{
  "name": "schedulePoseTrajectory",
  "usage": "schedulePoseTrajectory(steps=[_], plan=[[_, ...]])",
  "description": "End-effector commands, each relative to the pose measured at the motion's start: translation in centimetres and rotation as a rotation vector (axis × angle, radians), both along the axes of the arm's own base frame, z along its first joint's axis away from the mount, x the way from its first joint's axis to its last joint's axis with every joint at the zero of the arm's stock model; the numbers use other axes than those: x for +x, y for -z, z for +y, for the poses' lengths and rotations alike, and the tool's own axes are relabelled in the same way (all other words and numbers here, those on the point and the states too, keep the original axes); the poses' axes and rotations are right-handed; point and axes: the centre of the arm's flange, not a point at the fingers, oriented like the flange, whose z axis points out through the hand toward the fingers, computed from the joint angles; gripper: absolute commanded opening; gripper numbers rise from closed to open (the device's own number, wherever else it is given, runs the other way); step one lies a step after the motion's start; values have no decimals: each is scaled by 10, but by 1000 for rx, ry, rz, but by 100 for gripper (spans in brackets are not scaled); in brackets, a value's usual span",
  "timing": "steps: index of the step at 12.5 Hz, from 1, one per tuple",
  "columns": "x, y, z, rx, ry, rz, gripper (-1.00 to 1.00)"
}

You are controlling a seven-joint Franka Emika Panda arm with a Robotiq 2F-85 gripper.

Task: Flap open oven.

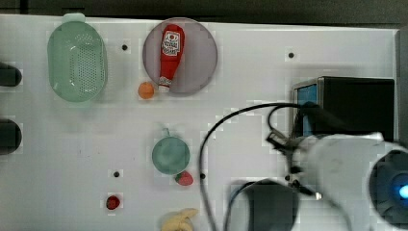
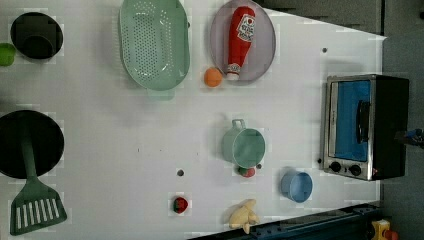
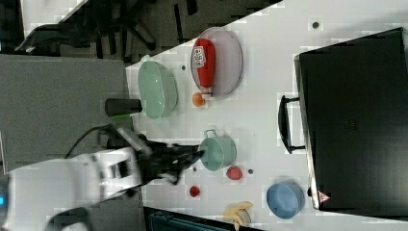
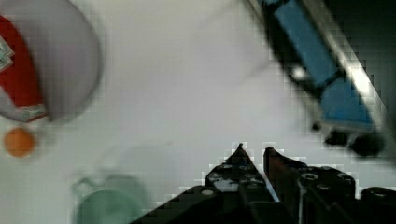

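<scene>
Claw [image 4: 254,151]: seen at the lower edge of the wrist view, dark fingertips drawn almost together with a thin slit between them, nothing held; it hangs above bare white surface [image 4: 187,93].
Arm: a white body is seen at the lower right of the top view, with black cables looping off it, partly covering the oven's front.
Oven [image 2: 367,125]: placed at the right edge of the left view, its blue door [image 2: 352,120] shut and flat against the silver frame, dark handle [image 2: 363,121] across the glass, two black knobs [image 2: 345,168] below it in the frame.
Oven in the right view [image 3: 356,120]: black top at the right of the frame, handle [image 3: 285,124] standing off toward the middle.
Green pot [image 2: 245,145]: set near the centre of the left view, well apart from the oven.
Blue bowl [image 2: 296,186]: set near the oven's knob end, at the lower right of the left view.
Ketchup bottle [image 1: 171,55]: laid on a grey plate [image 1: 199,57] in the upper middle of the top view, an orange ball [image 1: 146,90] just beside the plate's rim.
Colander [image 1: 77,62]: pale green, at the upper left of the top view.
</scene>
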Motion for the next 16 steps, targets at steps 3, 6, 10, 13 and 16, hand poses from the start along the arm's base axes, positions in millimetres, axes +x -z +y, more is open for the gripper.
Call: schedulePoseTrajectory(steps=[3,6,10,13,16], plan=[[10,53,-58,-101,-474,-20,-65],[18,90,-79,-147,-482,-25,-65],[18,146,-89,-190,-495,5,-65],[17,175,-94,-219,-493,-12,-65],[17,195,-89,-214,-504,9,-65]])
